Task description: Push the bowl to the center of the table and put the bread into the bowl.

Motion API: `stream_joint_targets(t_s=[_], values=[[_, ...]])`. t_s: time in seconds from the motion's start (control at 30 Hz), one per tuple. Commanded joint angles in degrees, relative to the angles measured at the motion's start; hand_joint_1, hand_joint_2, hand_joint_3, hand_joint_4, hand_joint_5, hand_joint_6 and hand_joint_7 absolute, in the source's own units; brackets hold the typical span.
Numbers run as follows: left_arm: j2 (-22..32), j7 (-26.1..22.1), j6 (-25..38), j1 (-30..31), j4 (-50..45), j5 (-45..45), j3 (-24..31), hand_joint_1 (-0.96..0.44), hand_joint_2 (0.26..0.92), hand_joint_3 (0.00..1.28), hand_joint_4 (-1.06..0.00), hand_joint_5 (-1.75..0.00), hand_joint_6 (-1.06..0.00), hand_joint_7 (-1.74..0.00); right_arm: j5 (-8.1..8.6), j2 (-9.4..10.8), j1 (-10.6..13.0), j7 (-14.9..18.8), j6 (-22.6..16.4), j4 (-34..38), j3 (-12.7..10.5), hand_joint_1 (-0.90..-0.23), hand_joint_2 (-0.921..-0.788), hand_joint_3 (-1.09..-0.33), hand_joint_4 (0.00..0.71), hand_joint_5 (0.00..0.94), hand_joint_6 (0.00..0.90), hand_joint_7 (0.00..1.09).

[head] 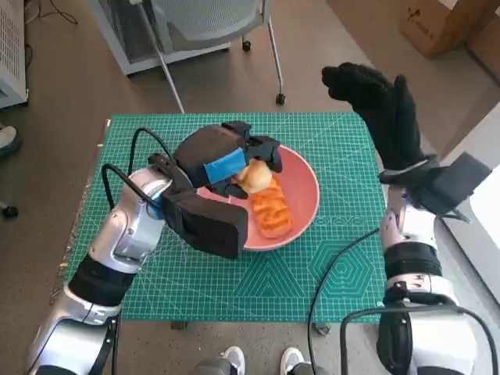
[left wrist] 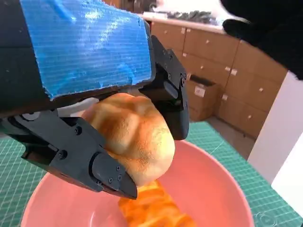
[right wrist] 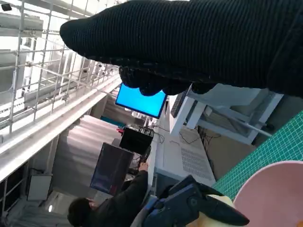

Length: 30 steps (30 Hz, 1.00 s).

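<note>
While our left hand pinches a round golden bread roll just above the shallow pink plastic bowl, we judge the placing step is in hand. The bowl sits near the middle of the green gridded cutting-mat surface, with a long orange ridged loaf already lying in it. Our right hand, gloved in black knit, hovers spread and empty to the far right. Next, we should lower slightly and release the roll.
</note>
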Motion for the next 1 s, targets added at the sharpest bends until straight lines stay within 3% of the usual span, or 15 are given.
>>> stream_joint_targets(t_s=[0.03, 0.1, 0.2, 0.27, 0.63, 0.83, 1.0], values=[[-0.17, -3.81, 1.04, -1.13, 0.32, -1.73, 0.11, -0.18, 0.891, 0.13, -0.45, -0.73, -0.54, -1.12, 0.27, -0.45, 1.61, -0.47, -0.20, 0.04, -0.05, -0.657, -0.921, -0.627, 0.182, 0.000, 0.333, 0.00], [-0.03, -5.38, 1.67, -0.96, 0.17, -2.63, 0.50, -0.14, 0.827, 0.08, -0.38, -0.35, -0.42, -0.71, 0.22, -0.46, 1.64, -0.64, -0.26, 0.04, -0.03, -0.657, -0.921, -0.628, 0.181, 0.000, 0.333, 0.00], [0.25, -7.71, 3.14, -0.72, -0.47, -4.02, 1.23, -0.18, 0.798, 0.04, -0.30, -0.12, -0.33, -0.43, 0.21, -0.47, 1.68, -0.87, -0.22, -0.10, -0.01, -0.657, -0.921, -0.628, 0.181, 0.000, 0.332, 0.00], [0.46, -8.49, 3.61, -0.66, -0.76, -4.69, 1.64, -0.22, 0.791, 0.03, -0.27, -0.06, -0.30, -0.35, 0.24, -0.43, 1.66, -0.98, -0.14, -0.18, 0.00, -0.657, -0.921, -0.628, 0.181, 0.000, 0.333, 0.00], [0.48, -6.56, 2.83, 1.17, -1.30, -6.96, 4.78, -0.43, 0.799, 0.01, -0.19, 0.00, -0.25, -0.23, 0.18, -0.07, 1.32, -1.36, 0.32, -0.66, 0.35, -0.658, -0.921, -0.629, 0.180, 0.000, 0.333, 0.00], [0.72, -5.82, -0.43, 2.38, 0.24, -12.08, 8.57, -0.44, 0.797, 0.01, -0.14, 0.00, -0.22, -0.19, 0.42, 0.04, 0.99, -0.80, 0.78, -0.78, 0.47, -0.657, -0.921, -0.629, 0.181, 0.000, 0.333, 0.00], [0.53, -7.28, -5.69, 2.23, 6.39, -21.58, 14.37, -0.42, 0.790, 0.00, -0.11, 0.00, -0.21, -0.16, 0.56, 0.15, 0.74, -0.41, 1.15, -0.85, 0.51, -0.659, -0.921, -0.628, 0.182, 0.001, 0.334, 0.00]])
